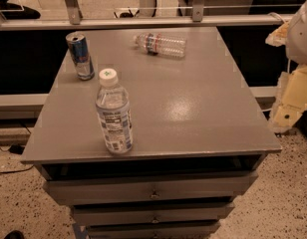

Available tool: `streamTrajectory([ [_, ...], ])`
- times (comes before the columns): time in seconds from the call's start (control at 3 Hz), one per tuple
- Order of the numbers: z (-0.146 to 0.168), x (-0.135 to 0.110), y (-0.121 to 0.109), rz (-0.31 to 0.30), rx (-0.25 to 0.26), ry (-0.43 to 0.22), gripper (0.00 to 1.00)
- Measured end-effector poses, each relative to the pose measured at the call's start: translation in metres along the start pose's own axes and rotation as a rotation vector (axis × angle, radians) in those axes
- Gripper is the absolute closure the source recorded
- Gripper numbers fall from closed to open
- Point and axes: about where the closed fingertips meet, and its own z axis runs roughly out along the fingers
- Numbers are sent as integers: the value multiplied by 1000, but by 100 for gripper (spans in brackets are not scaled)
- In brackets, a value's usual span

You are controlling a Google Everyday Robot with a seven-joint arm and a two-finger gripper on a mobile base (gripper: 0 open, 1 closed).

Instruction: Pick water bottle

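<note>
- Three containers occupy the bench (193, 108): two bottles and one can.
- Task target: the water bottle (161, 44). It lies on its side at the far end of the bench, slightly right of centre, with its cap end pointing left. Nothing touches it.
- Tool (302, 31): the white rounded body at the far right edge, cut off by the frame, is judged to be the tool. It is off the bench and well apart from the water bottle. It is open.
- Progress: judged as at the start. The water bottle rests on the bench; no contact, no grasp, no lift.
- Remaining steps, as a judgement: bring the tool over the far end of the bench, align it across the lying bottle body, close on it, lift clear.
- Fat bottle (113, 114): upright, white cap, near left part of the bench. It is well apart from the target and not on a direct line from the right edge.
- Can (80, 55): upright, far left, well apart from the target.
- Water bottle label: narrow red-and-blue band around the middle; no writing legible.
- Fat bottle label: white and blue with a block of small dark print; text not legible.
- Can: blue and silver panels; no brand name legible.
</note>
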Motion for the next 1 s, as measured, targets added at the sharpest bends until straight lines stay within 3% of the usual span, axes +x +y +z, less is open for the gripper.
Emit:
streamTrajectory([
  [0.33,1,-1,-1,-1,0,-6,0],
  [0.67,8,-15,-10,-10,-7,-72,0],
  [1.0,32,-44,-38,-1,-3,-159,0],
])
